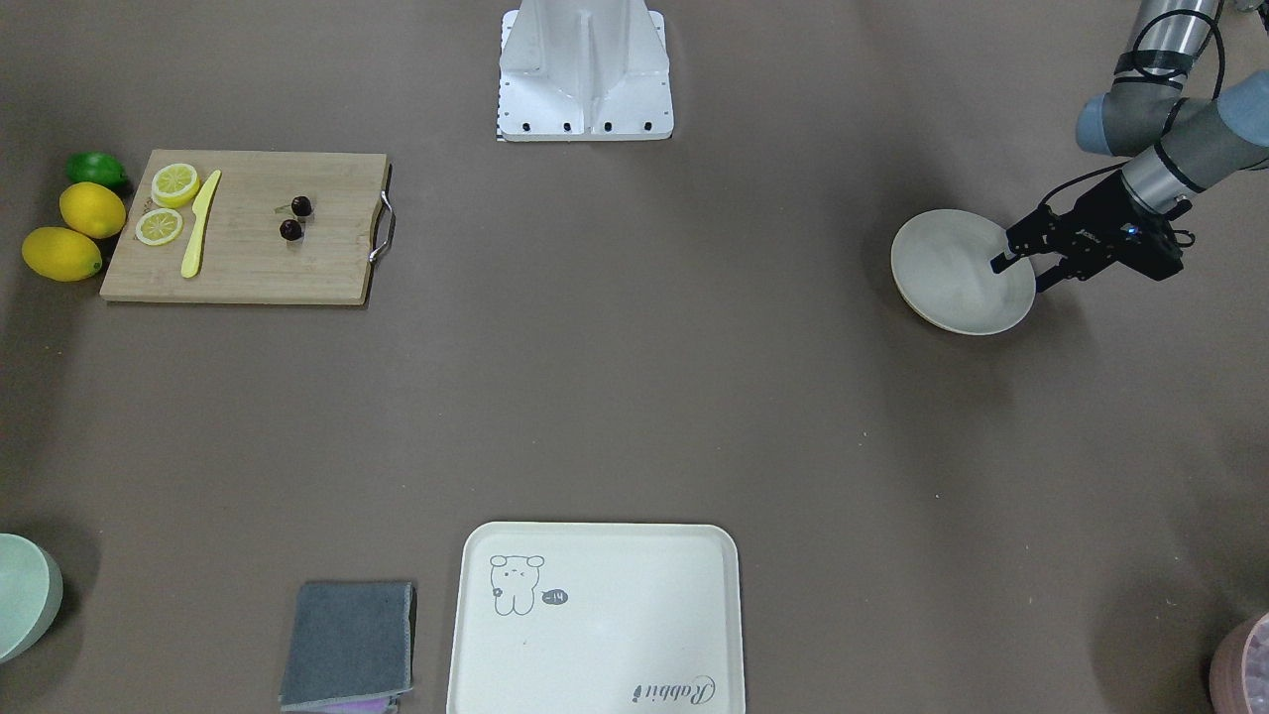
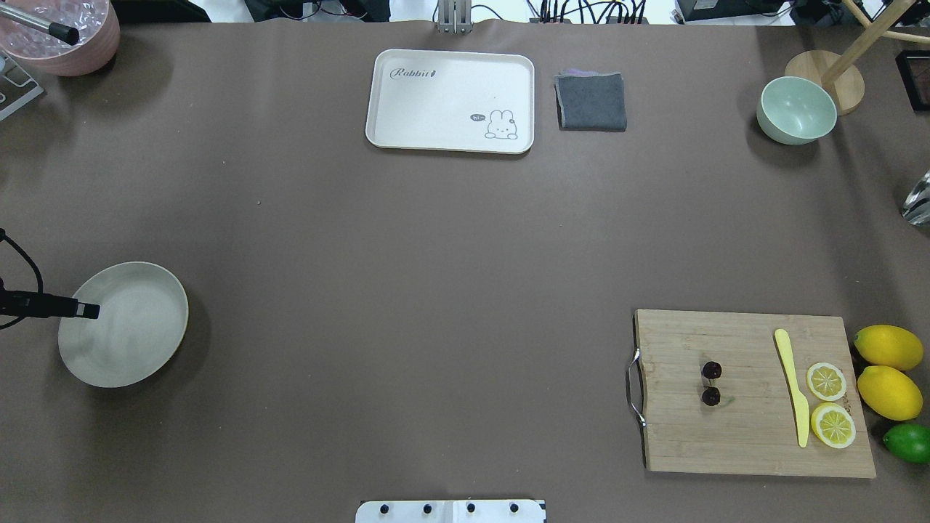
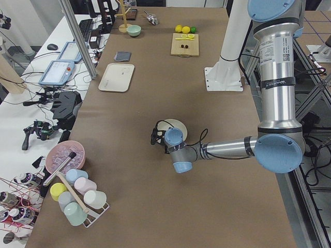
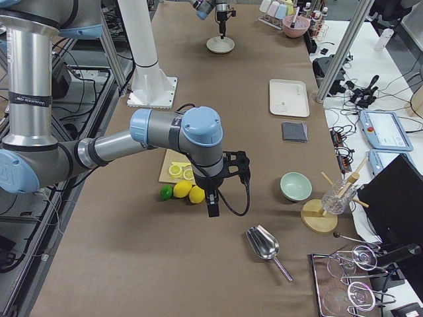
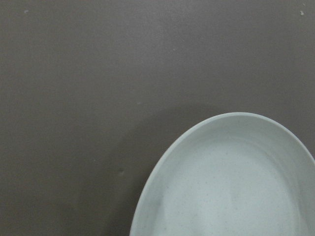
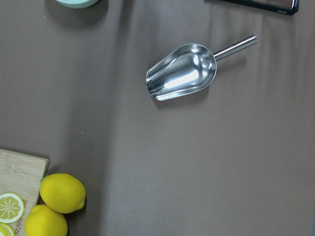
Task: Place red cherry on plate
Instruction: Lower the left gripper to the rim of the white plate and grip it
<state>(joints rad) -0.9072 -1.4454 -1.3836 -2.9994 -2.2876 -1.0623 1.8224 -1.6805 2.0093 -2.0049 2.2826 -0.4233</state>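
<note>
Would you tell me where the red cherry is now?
The red cherry lies on the wooden board, overhead view's right, between its handle and the yellow knife.

Left hand [image 1: 1022,271] fingers apart, low; right hand [image 4: 213,209] points down, state unclear

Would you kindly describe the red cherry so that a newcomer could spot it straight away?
Find the wooden cutting board with the metal handle. The red cherry lies near that handle: two tiny dark-red, almost black balls, far smaller than the lemon slices beside the yellow knife.
</note>
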